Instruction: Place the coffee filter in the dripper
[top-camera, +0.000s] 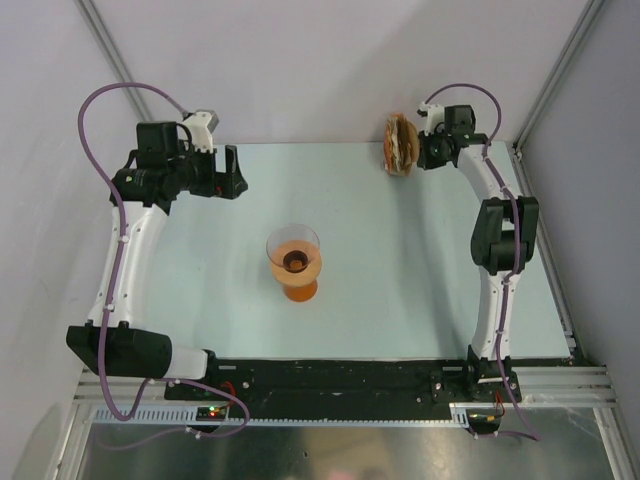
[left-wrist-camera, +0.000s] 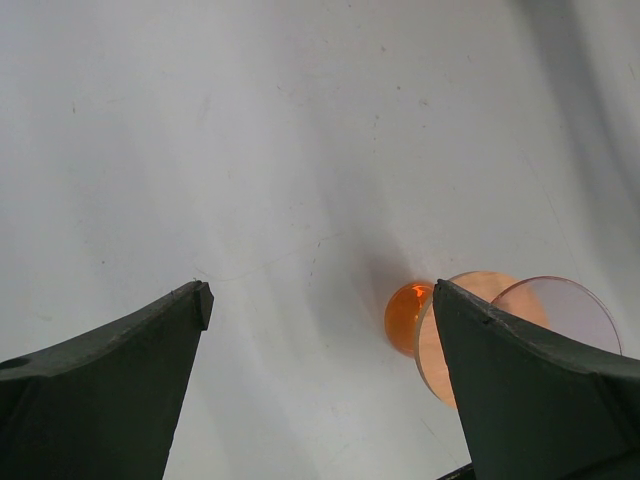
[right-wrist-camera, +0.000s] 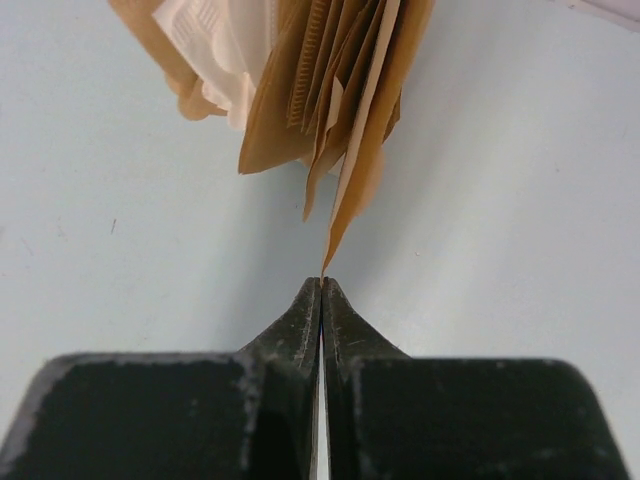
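As seen from the right wrist, logged right tool (right-wrist-camera: 321, 285) clamped on the near edge of one coffee filter (right-wrist-camera: 352, 190), touching the upright bundle (right-wrist-camera: 300, 90). Left tool (left-wrist-camera: 320, 296) wide apart, holding nothing. Dripper (top-camera: 294, 256) centred on surface (top-camera: 420, 300), well apart, no paper inside. Remaining: lift, carry, seat. Cannot tell whether only one sheet caught; bundle top cropped.

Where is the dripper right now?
In the top view the dripper stands near the middle of the table, between the two arms. Its nearest neighbour is the open left gripper, farther back on the left.
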